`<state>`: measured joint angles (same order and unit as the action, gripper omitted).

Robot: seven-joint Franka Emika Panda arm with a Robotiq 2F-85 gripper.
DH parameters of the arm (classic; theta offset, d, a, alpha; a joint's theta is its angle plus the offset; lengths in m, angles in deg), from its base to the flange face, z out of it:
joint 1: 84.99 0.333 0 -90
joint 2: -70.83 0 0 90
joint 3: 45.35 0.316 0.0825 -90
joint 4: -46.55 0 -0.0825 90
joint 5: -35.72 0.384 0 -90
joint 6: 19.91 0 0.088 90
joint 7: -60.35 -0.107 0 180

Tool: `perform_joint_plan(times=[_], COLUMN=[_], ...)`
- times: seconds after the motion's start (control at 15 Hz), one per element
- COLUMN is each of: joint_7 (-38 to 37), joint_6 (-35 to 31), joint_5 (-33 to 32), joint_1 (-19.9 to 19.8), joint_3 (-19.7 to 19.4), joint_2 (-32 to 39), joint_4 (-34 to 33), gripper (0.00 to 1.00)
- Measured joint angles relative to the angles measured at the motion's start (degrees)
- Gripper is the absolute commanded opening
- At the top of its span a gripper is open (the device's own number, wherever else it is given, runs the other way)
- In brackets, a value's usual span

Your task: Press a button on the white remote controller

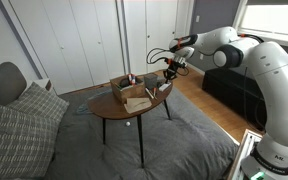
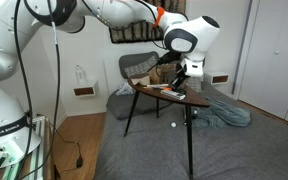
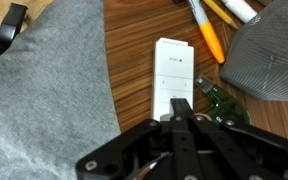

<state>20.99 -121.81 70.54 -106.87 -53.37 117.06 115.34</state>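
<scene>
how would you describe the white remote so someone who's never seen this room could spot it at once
Find the small wooden table on dark legs, standing on the grey rug. Near its edge, just ahead of the robot's hand, the white remote lies on the wood. It is the only flat white rectangle there; the orange pen beside it is thin.

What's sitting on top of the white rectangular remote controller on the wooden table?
Only the black gripper, its fingertips together over the near end of the white rectangular remote controller. Its far end is bare. The fingers hide any buttons beneath them, and whether they touch.
</scene>
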Motion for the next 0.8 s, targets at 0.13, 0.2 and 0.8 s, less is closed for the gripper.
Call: perform_joint_plan(times=[0.13,0.2,0.8], joint_7=[-0.03,-0.06,-1.41], joint_6=[0.0,0.0,0.22], joint_5=[0.05,0.07,0.88], joint_1=[-0.17,-0.24,-0.63], joint_3=[0.0,0.0,0.0], joint_2=[0.23,0.33,1.47], joint_4=[-0.01,-0.01,-0.7], gripper=[0.0,0.0,0.0])
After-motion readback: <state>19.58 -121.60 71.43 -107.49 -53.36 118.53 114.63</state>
